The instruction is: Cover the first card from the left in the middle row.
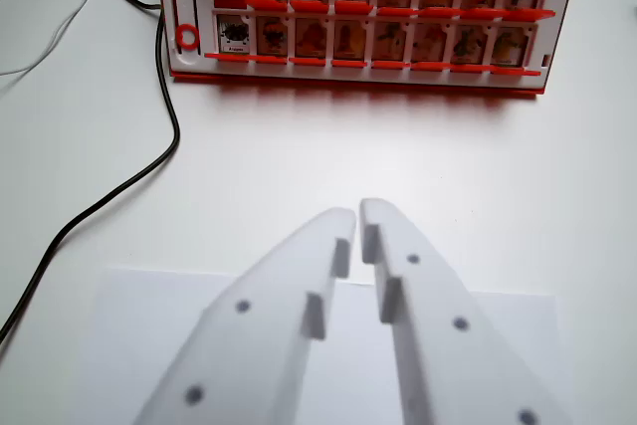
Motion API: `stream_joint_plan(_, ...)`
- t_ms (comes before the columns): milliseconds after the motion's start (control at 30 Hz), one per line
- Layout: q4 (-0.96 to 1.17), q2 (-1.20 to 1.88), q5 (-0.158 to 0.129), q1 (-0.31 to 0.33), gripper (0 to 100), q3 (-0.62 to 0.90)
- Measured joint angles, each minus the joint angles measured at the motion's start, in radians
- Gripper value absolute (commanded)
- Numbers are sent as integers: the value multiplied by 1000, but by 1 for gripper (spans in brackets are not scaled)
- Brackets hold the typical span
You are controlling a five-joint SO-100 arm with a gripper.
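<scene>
1. White gripper (358, 214) down front, jaws pretty much closed, nothing in them.
2. Black cable (149, 168) snakes along the wrist view's left.
3. Red game board (363, 17) sits far back, cards (309, 37) in rows; top row's cut off.

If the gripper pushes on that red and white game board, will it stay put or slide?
The game board looks like thin, light plastic lying flat on a smooth white table, so it would probably slide rather than tip. Its small hinged card frames likely flip easily. The gripper looks nearly shut.
</scene>
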Motion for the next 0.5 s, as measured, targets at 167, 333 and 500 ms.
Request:
stream_joint_plan(167,69,14,17,0,0,-57)
stream_joint_plan(333,63,14,17,0,0,-67)
stream_joint_plan(500,60,14,17,0,0,-67)
